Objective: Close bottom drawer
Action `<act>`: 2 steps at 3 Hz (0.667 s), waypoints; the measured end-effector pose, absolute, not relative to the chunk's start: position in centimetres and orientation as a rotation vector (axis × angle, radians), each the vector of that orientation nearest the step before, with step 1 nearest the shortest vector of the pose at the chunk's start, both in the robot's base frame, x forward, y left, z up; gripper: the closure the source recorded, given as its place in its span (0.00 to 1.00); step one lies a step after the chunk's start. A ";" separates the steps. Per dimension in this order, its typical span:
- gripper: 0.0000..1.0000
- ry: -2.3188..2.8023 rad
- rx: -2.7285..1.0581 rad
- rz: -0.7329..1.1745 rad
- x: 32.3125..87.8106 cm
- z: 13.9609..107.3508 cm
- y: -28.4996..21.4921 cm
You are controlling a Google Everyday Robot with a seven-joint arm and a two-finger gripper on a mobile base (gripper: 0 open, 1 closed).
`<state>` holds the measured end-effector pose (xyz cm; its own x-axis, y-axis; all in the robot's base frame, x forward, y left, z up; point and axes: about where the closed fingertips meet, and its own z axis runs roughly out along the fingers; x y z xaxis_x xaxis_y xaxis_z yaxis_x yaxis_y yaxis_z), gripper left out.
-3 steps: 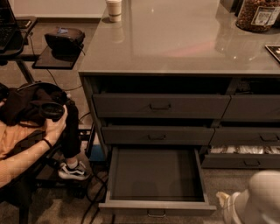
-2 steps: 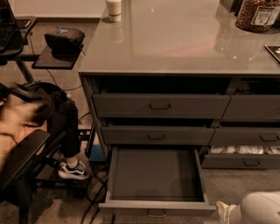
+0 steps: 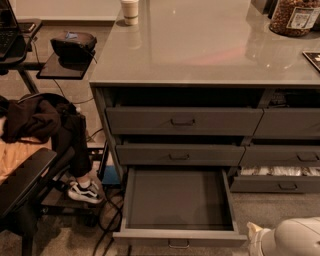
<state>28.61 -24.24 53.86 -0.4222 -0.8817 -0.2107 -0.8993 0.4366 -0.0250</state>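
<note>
The bottom drawer [image 3: 177,200] of the grey cabinet is pulled wide open towards me. It is wide, shallow and dark grey, with a bare dark inside. Its low front [image 3: 150,236] carries a small pull handle [image 3: 178,244] at the centre. My gripper [image 3: 259,237] shows as part of a white rounded shape in the bottom right corner. It sits just right of the drawer's front right corner and apart from the handle.
Two taller-fronted drawers [image 3: 182,121] [image 3: 179,156] sit above it. A right-hand drawer [image 3: 277,171] shows pale packets. The countertop [image 3: 200,50] holds a cup [image 3: 130,10] and a jar [image 3: 295,17]. On the left are a seated person's shoe [image 3: 85,191], a dark jacket [image 3: 35,117], a chair and floor cables [image 3: 107,220].
The white arm shape at the bottom right has sunk lower in view. The person's hand has drawn back from the dark jacket. The drawer has not moved.
</note>
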 end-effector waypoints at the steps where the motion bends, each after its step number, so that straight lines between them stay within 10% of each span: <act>1: 0.00 2.466 -1.577 0.124 29.3 53.0 -25.2; 2: 0.00 2.387 -1.603 0.121 30.5 50.1 -27.4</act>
<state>30.48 -27.39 50.11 -0.3552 -0.8972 -0.2623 -0.9192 0.3863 -0.0768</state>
